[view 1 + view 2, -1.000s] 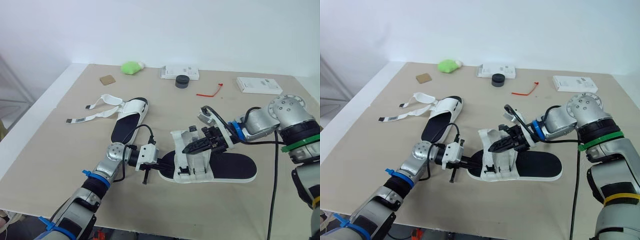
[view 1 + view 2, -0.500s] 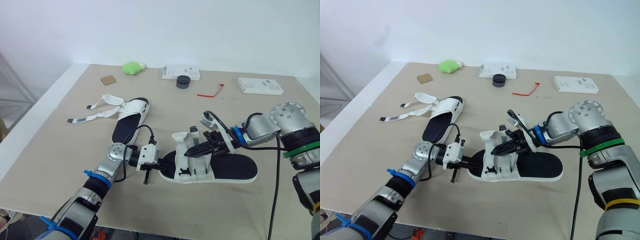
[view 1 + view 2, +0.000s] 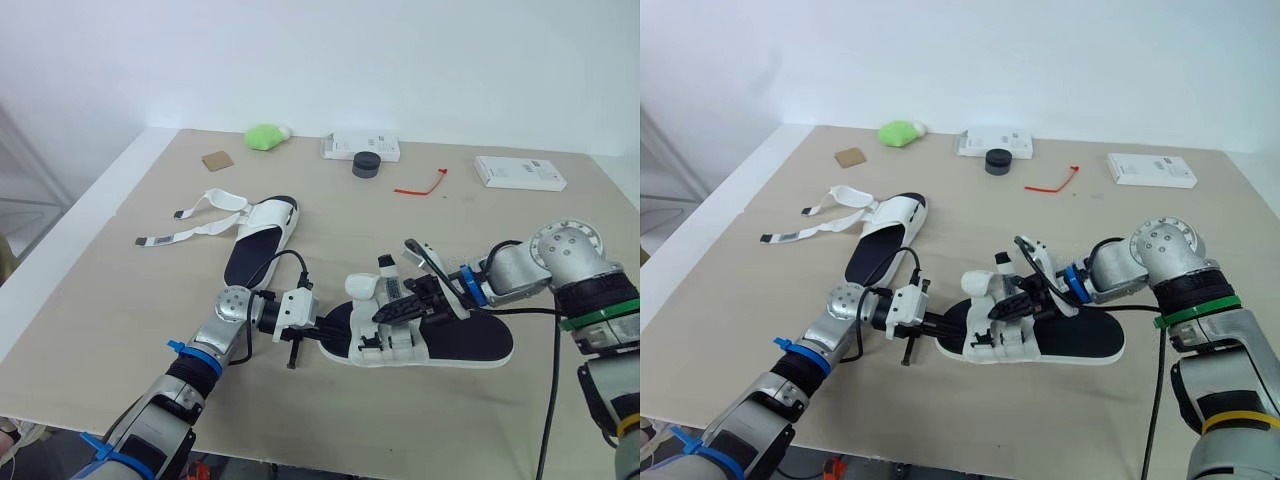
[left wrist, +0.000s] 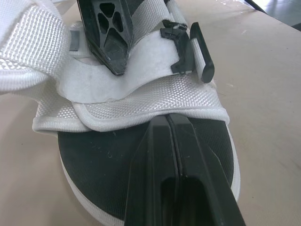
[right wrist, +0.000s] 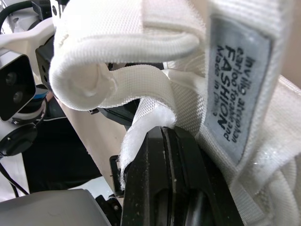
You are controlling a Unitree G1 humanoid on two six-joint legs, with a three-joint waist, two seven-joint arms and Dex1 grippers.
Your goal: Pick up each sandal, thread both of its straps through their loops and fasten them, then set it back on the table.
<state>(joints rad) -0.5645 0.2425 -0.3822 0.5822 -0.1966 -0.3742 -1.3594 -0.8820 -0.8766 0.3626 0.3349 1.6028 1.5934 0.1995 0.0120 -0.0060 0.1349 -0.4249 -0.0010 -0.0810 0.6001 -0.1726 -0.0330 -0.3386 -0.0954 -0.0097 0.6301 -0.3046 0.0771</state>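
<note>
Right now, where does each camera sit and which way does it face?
Left eye: on the head, facing forward and down; left gripper, right gripper, table.
Right eye: beside it, same scene.
Left wrist: along the left gripper, onto the near sandal.
Right wrist: along the right gripper, onto that sandal's strap.
Both wrist views share the sandal.

My left gripper (image 4: 167,120) and right gripper (image 5: 165,134) are plain black. The near sandal (image 3: 470,345) has a black footbed, a white sole edge and white woven straps (image 4: 155,96). Its label (image 5: 237,89) is grey with black lettering. The far sandal (image 3: 250,255) has the same black and white. The table (image 3: 130,290) is tan. On it are a lime-green lump (image 3: 264,135), a red tie (image 3: 420,186), a black cap (image 3: 365,165), a white box (image 3: 520,172), a white packet (image 3: 345,146) and a brown card square (image 3: 215,160).
</note>
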